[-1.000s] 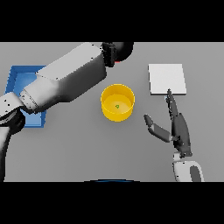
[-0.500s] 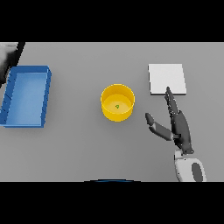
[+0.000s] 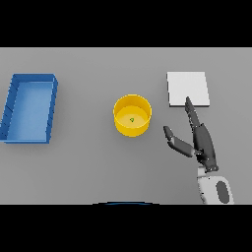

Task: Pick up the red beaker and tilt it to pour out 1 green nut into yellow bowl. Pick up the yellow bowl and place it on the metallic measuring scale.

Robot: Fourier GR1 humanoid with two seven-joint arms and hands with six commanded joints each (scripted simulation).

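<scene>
Bowl [image 3: 132,115], yellow, nut [image 3: 132,119] inside, left of right hand [image 3: 203,143]; fingers [image 3: 191,109] straight, spread, apart from it.

No text, label or number can be read anywhere — every surface in view is plain.

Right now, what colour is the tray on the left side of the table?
Blue, seen in the head view: the tray has blue walls and floor.

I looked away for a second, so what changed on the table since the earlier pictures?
The left arm, which reached across above the yellow bowl, pulled back to the left and is now out of view. The right hand barely moved, fingers straight. Bowl with its green nut, blue tray and scale stayed put.
</scene>
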